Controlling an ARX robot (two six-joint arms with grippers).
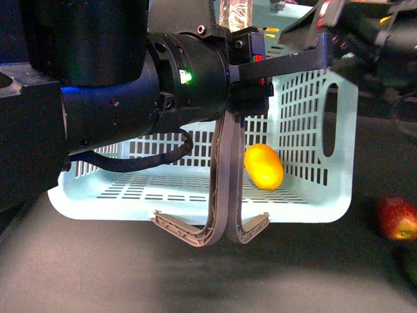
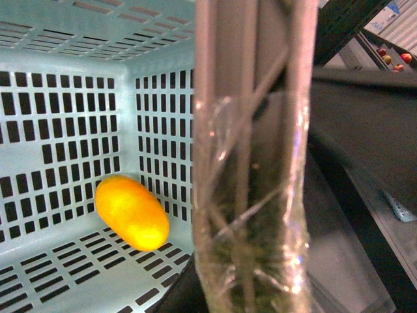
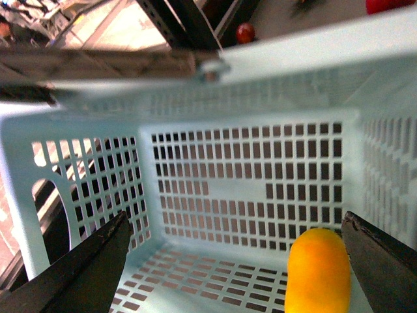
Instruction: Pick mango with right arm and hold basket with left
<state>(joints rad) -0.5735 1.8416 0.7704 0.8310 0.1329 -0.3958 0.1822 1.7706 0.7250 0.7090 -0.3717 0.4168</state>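
On dark table (image 1: 195,280): basket (image 1: 306,130), mango (image 1: 264,166) inside.

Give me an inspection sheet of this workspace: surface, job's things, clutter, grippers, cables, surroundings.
Surface: dark matte tabletop.
Job's things: mango lying on the floor of the aqua basket, near a slotted wall; grey handles raised together.
Clutter: red-and-yellow fruit outside the basket, to the robot's right.
Grippers: right gripper open, fingers spread above the mango; left gripper at the handles' top, grip hidden.
Cables: black cable looping under the left arm, over the basket.
Surroundings: blurred racks with small fruit.
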